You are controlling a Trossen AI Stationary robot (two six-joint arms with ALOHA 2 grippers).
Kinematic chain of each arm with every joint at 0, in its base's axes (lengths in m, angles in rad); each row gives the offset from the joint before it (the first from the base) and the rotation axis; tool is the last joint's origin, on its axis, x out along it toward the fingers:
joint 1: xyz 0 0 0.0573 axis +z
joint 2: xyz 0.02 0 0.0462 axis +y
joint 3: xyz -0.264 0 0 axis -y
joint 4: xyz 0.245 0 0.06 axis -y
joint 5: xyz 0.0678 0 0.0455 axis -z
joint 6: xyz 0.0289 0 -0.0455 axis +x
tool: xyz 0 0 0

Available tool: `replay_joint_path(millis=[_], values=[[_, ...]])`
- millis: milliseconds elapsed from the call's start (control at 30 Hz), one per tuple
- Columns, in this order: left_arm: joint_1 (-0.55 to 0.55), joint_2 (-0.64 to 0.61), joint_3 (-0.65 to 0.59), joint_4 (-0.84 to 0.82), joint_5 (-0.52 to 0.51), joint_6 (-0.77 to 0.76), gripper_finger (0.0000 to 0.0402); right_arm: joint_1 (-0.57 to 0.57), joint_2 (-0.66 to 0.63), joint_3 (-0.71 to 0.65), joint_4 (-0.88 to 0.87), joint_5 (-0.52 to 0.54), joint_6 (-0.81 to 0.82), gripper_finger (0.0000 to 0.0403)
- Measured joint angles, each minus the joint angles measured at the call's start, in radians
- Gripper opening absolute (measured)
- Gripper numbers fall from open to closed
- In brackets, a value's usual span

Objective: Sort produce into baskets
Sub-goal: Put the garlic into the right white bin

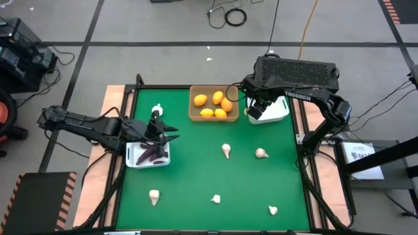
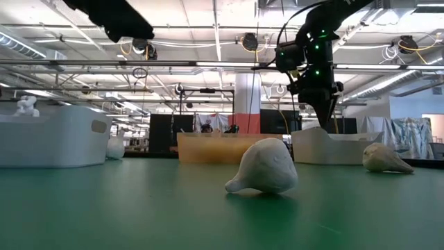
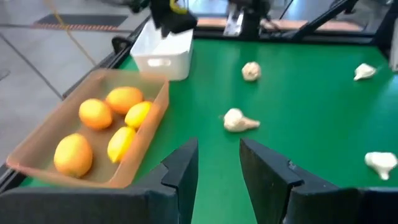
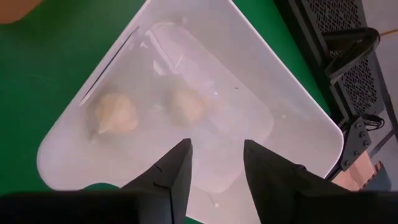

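Left gripper (image 1: 171,133): held over the near white rounded plastic basket (image 1: 132,159) at the table's left; fingers stand apart in the left wrist view, nothing between them.
Purple produce: dark purple elongated pieces (image 1: 151,153) are seen lying in that basket; judged light and smooth, best taken across the narrow middle.
Orange produce: round orange and yellow fruits (image 1: 214,106) are gathered in the tan-brown square basket (image 1: 193,116); judged firm, prone to roll.
Loose bulbs: whitish garlic-like bulbs, e.g. (image 1: 226,151), are scattered over the green table (image 1: 196,170); judged light, stiff, uneven; a grip across the fat body, not the tapered tip, is advised.
Right gripper (image 4: 216,163): poised above the far white basket (image 4: 298,118); fingers apart and empty; two bulbs (image 4: 115,113) lie inside.
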Motion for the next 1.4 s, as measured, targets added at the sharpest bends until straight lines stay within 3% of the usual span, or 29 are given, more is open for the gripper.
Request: replay_joint_path(millis=[267, 400, 733, 933, 1067, 1167, 1400], values=[[-0.104, 0.001, 0.000, 0.044, 0.001, -0.064, 0.0125, 0.003, -0.008, 0.000, -0.010, -0.010, 0.006, 0.0163], [-0.202, 0.023, 0.000, 0.076, -0.013, -0.088, 0.0125, 0.035, -0.034, 0.000, -0.011, -0.074, 0.022, 0.0171], [-0.367, 0.095, -0.053, 0.165, -0.203, -0.063, 0.0125, 0.249, -0.128, 0.000, 0.002, -0.123, 0.210, 0.0171], [-0.376, 0.095, -0.198, 0.352, -0.218, -0.046, 0.0125, 0.460, -0.116, 0.000, 0.047, -0.138, 0.476, 0.0171], [-0.345, 0.095, -0.226, 0.414, -0.217, -0.011, 0.0125, 0.594, -0.084, 0.000, 0.126, -0.097, 0.636, 0.0171], [-0.326, 0.095, -0.225, 0.440, -0.207, -0.010, 0.0125, 0.670, -0.053, 0.000, 0.219, -0.032, 0.693, 0.0171], [-0.305, 0.095, -0.225, 0.439, -0.155, -0.010, 0.0125, 0.761, 0.054, 0.000, 0.327, 0.011, 0.789, 0.0171]])
